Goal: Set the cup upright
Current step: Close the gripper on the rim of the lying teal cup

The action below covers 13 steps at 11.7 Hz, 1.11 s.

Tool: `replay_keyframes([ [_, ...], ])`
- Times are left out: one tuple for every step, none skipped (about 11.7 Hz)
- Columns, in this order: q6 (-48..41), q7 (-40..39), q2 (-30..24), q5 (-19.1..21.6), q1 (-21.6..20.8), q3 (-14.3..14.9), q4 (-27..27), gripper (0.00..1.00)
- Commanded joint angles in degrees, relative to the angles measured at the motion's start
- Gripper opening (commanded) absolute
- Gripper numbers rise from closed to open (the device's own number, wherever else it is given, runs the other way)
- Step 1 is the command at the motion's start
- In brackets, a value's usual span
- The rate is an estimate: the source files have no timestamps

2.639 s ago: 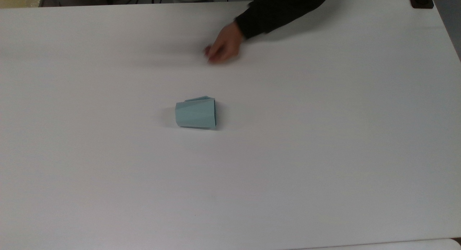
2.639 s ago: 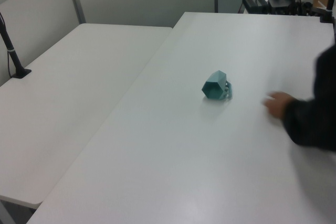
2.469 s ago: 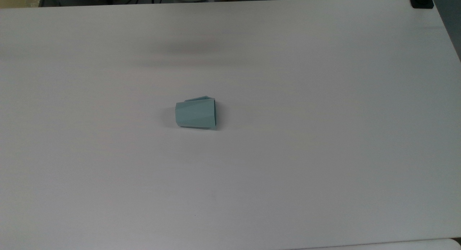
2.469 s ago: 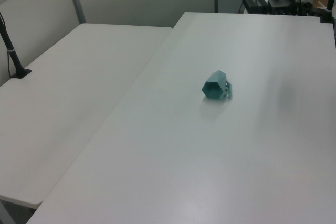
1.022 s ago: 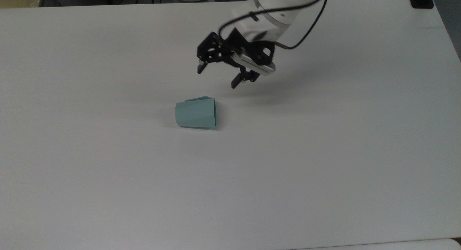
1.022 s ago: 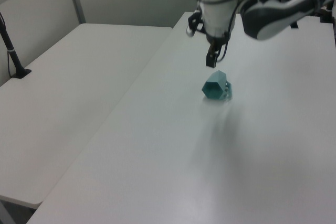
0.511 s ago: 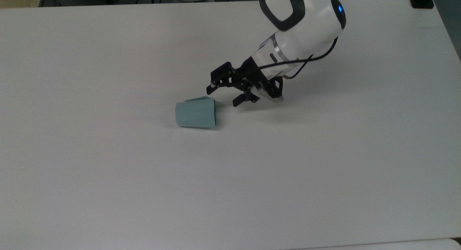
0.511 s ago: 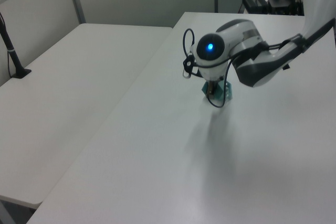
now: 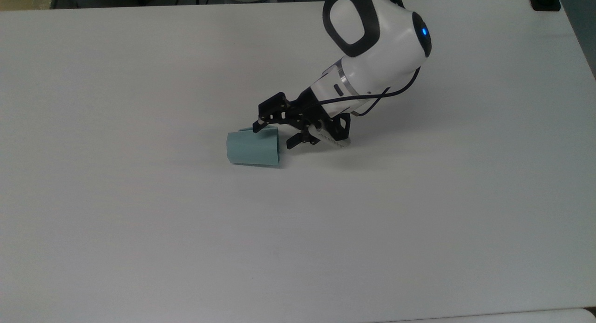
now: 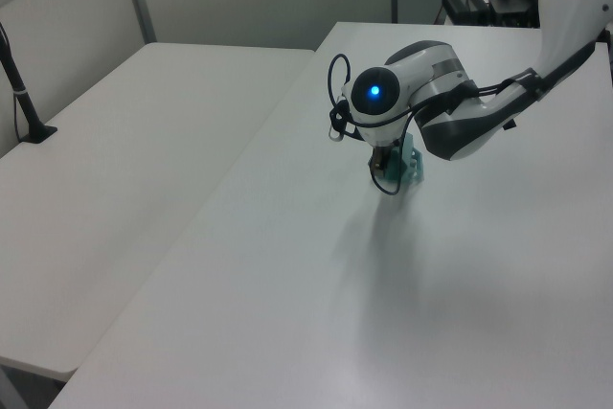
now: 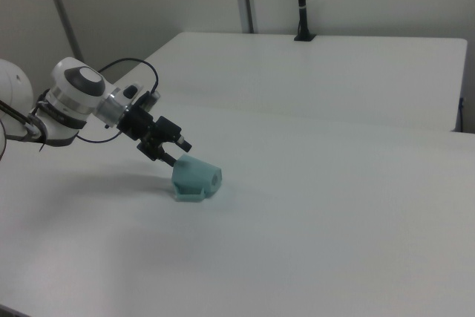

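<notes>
Pale teal plastic, that was the cup, and it lay on its side near the middle of the white table. In the top view its narrower base pointed to the top view's left and its wider rim to the top view's right, toward my arm. In the right view I could see the flat facets of the cup and its handle resting down against the tabletop.

Right at the cup's rim end I had the gripper, its two black fingers spread apart. One fingertip sat over the cup's upper edge in the top view, the other hung just off the rim on the side away from the base; whether either touched the plastic, I couldn't tell. In the left view the gripper covered part of the cup.

Behind the gripper, away from the cup, the white arm sloped down with a blue light glowing on it.
</notes>
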State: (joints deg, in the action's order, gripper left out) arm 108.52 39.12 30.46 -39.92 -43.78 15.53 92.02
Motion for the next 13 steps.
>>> replay_keyframes([
  [1.2,0.3,0.9,-1.1,0.5,0.2,-0.4,0.88],
  [1.9,0.3,0.9,-1.1,0.6,0.2,-0.3,0.72],
  [2.0,0.3,0.9,-1.1,0.6,0.1,0.0,0.55],
  [2.7,0.3,1.1,-1.2,0.6,0.1,0.1,0.37],
  [2.9,0.3,1.5,-1.2,0.7,0.1,0.1,0.18],
  [2.9,0.2,1.6,-1.3,0.7,0.1,0.3,0.13],
  [3.0,0.1,1.6,-1.7,0.7,0.1,0.9,0.04],
  [2.9,0.0,1.7,-1.7,0.9,0.1,1.0,0.0],
  [2.9,0.0,2.0,-1.7,1.0,0.1,1.2,0.0],
  [2.9,-0.2,2.0,-1.7,1.1,0.1,1.6,0.0],
  [2.6,-1.2,1.9,-1.3,1.1,0.1,1.4,0.0],
  [2.0,-1.6,1.4,-0.9,1.1,0.1,1.2,0.0],
  [1.9,-1.5,0.3,-0.7,1.0,0.1,1.4,0.0],
])
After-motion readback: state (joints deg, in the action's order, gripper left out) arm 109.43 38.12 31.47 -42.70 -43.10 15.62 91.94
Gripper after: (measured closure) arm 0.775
